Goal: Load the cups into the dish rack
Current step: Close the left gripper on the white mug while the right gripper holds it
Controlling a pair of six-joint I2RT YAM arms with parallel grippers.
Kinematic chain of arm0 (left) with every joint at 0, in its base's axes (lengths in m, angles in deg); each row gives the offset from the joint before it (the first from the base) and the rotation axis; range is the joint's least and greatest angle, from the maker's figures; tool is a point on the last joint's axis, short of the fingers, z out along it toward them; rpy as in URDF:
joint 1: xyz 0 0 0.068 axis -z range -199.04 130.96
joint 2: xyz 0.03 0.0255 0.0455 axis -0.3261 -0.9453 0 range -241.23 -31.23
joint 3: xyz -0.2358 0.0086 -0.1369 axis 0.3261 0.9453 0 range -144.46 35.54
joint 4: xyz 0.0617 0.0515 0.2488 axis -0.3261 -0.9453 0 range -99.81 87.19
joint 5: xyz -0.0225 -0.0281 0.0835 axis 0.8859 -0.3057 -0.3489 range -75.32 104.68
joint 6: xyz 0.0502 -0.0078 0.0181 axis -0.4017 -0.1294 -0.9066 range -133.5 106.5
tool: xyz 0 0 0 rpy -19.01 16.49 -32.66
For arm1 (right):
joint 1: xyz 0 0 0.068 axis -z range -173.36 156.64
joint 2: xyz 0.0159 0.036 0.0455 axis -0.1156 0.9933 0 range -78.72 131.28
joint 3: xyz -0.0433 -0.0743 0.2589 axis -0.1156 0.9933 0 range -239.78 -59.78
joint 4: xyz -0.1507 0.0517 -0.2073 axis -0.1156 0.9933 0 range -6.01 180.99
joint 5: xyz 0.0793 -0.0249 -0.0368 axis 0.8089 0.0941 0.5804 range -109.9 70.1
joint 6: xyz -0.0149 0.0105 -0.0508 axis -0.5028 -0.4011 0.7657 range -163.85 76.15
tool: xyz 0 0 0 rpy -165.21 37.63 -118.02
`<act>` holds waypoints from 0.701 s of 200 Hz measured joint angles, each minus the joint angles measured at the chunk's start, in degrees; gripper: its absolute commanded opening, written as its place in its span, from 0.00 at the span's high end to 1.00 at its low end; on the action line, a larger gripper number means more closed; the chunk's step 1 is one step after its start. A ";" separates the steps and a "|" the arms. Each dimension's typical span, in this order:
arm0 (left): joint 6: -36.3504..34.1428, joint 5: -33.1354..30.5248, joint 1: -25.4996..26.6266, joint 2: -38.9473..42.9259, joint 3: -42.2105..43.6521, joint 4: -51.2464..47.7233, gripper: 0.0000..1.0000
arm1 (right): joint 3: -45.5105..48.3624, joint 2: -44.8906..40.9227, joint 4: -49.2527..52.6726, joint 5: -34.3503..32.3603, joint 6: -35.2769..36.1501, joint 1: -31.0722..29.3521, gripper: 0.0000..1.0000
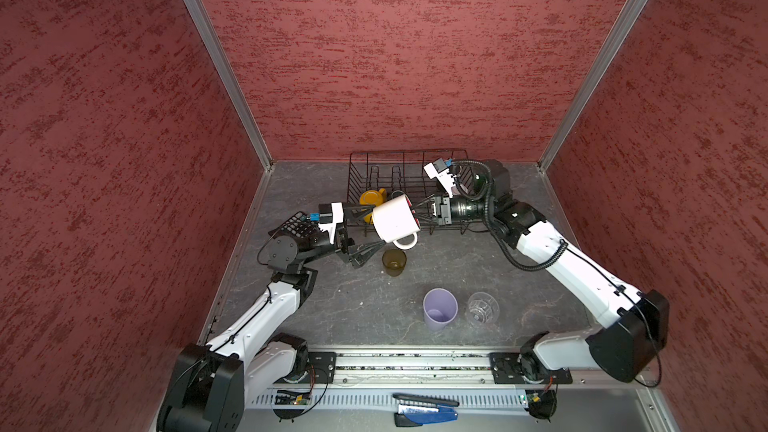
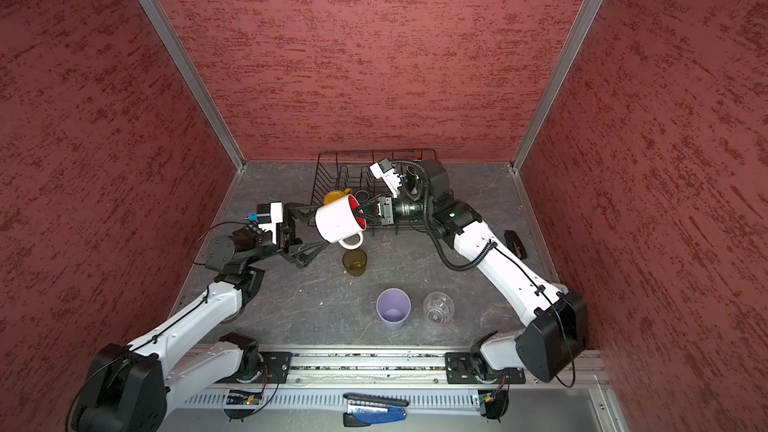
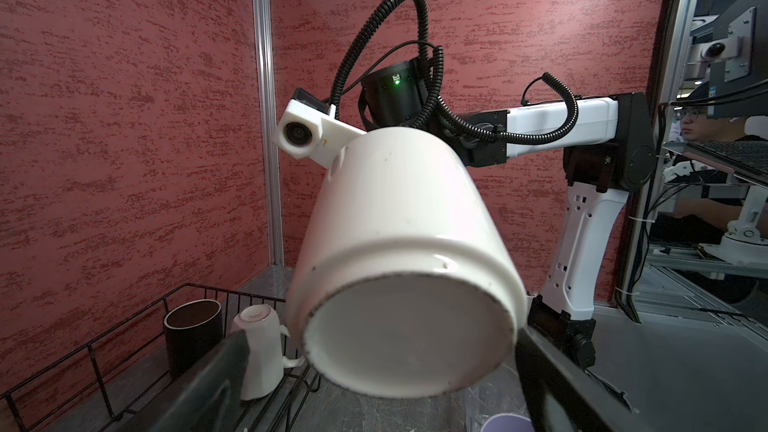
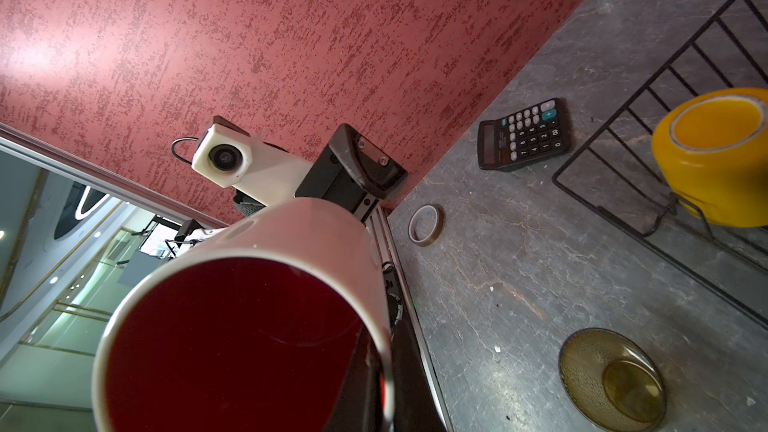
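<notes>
- Clearly saw the right gripper (image 1: 417, 210) clamped on the rim of the red-lined white mug (image 1: 395, 218), with one finger inside the red lining.
- Found this mug in the air, lying on its side, mouth to the right and handle down, by the near-left corner of the dish rack (image 1: 361, 168).
- Saw the left gripper (image 1: 376, 227) spread wide, one finger on each side of the mug's base; could not tell if touching it.
- Counted in the rack a yellow mug (image 1: 371, 197), a black mug (image 3: 193, 334) and a white mug (image 3: 259, 351), the yellow and white ones upside down.
- Found the olive-brown tumbler (image 1: 394, 261) upright on the table, just near of the rack.
- Noted the lavender tumbler (image 1: 439, 309) and the clear-glass tumbler (image 1: 482, 307) side by side, nearer, well apart from the rack.
</notes>
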 measured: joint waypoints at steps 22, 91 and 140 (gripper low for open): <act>0.48 -0.15 0.13 0.07 0.00 0.22 0.00 | 0.37 0.63 0.85 -0.35 1.01 -0.04 1.00; 0.87 -1.29 -0.11 0.09 0.00 -0.55 0.00 | 1.79 0.94 1.03 -0.37 2.01 1.33 1.00; 1.53 -1.11 -0.11 -3.13 0.00 1.01 0.00 | 3.80 0.94 -2.40 0.26 0.31 0.92 1.00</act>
